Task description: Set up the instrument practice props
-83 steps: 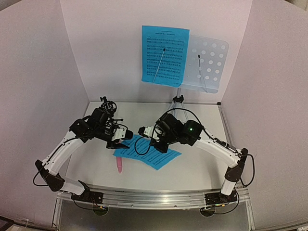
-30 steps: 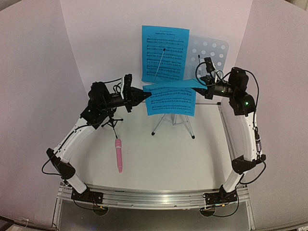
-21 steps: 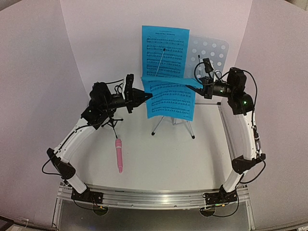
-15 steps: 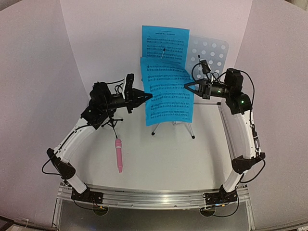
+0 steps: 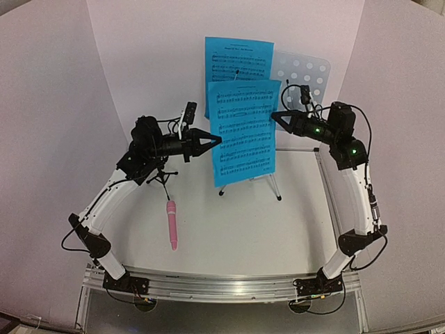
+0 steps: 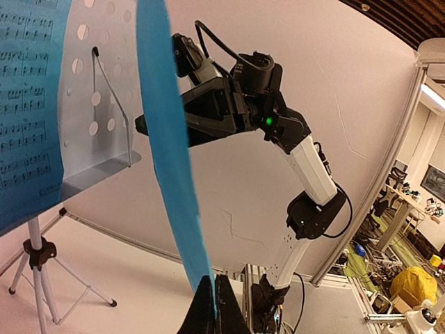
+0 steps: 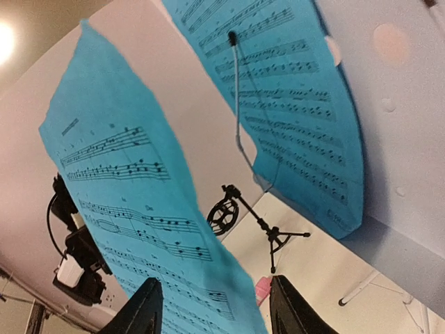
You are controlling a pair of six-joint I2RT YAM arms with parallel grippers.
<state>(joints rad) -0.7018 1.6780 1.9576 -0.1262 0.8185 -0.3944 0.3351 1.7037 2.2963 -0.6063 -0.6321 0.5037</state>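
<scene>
Top view: the left gripper (image 5: pixel 214 141) is pinched on the left edge of the loose blue page (image 5: pixel 243 132). That page hangs upright in the air in front of the music stand (image 5: pixel 306 80). The right gripper (image 5: pixel 274 117) is at the page's right edge, up near the top. The other blue page (image 5: pixel 238 56) sits on the left half of the stand's desk, partly hidden by the loose one. The right half of the desk is bare and its perforations show. The pink microphone (image 5: pixel 171 225) lies flat on the table (image 5: pixel 243 236), front left. The black mic holder (image 5: pixel 163 177) stands near it, under the left arm.

Left wrist: the loose blue page (image 6: pixel 167 139) is seen edge-on and runs down into the left gripper (image 6: pixel 213 306). The fingers are closed tight on its edge. The music stand (image 6: pixel 90 104) is behind on the left with the other blue page (image 6: pixel 28 104) on it. The right arm (image 6: pixel 278 125) is across from it.

Right wrist: the right gripper (image 7: pixel 217 309) has its fingers (image 7: pixel 147 309) spread wide. The loose blue page (image 7: pixel 132 195) passes between them, not clamped. I can't tell if either finger touches it. The other blue page (image 7: pixel 292 104) is on the stand (image 7: pixel 396 104), under a wire retainer (image 7: pixel 236 90). The mic holder (image 7: pixel 240 212) is upright on the table below. A bit of the pink microphone (image 7: pixel 263 291) is close beside it.
</scene>
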